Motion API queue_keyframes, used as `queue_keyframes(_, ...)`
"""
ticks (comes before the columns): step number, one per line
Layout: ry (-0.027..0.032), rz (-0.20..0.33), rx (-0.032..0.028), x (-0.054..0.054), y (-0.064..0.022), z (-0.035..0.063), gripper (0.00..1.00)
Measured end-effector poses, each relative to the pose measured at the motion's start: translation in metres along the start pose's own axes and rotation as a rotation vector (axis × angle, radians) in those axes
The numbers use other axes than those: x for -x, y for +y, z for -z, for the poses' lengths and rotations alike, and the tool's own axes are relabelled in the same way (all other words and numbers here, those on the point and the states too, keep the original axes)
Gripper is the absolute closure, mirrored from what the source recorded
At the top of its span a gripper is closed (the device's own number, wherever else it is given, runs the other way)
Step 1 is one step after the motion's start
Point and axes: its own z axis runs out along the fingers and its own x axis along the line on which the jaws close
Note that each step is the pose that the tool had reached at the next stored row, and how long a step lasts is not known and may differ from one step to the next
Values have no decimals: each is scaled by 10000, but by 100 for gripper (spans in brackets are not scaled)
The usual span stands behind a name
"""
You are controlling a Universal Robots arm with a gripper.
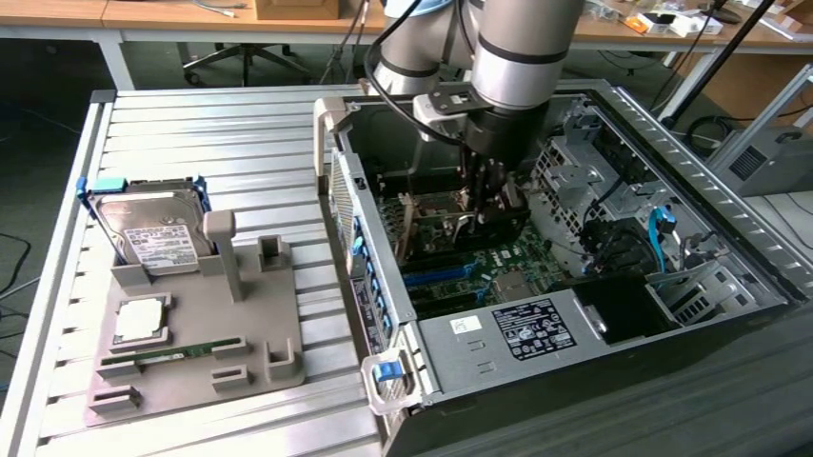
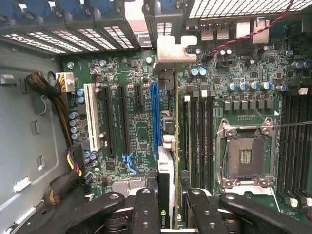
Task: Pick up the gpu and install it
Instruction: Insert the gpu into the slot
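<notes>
Arm [image 1: 521, 38]: was silver-grey tubing with black joint bands.
Cable [image 1: 396, 107]: was black, thin.
End effector [image 2: 170, 195]: was black, with round screw heads.

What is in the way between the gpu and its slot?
Nothing that I can see. The gripper holds the gpu edge-on over the board, beside the blue slot; nothing lies across that slot.

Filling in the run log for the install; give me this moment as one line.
phase: install | gripper: shut on gpu | location: inside computer case, over motherboard by blue slot | seated: cannot tell
</notes>
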Motion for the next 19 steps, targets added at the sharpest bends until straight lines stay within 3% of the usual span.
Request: queue_keyframes(19,0,0,0,-5,116,-37,73)
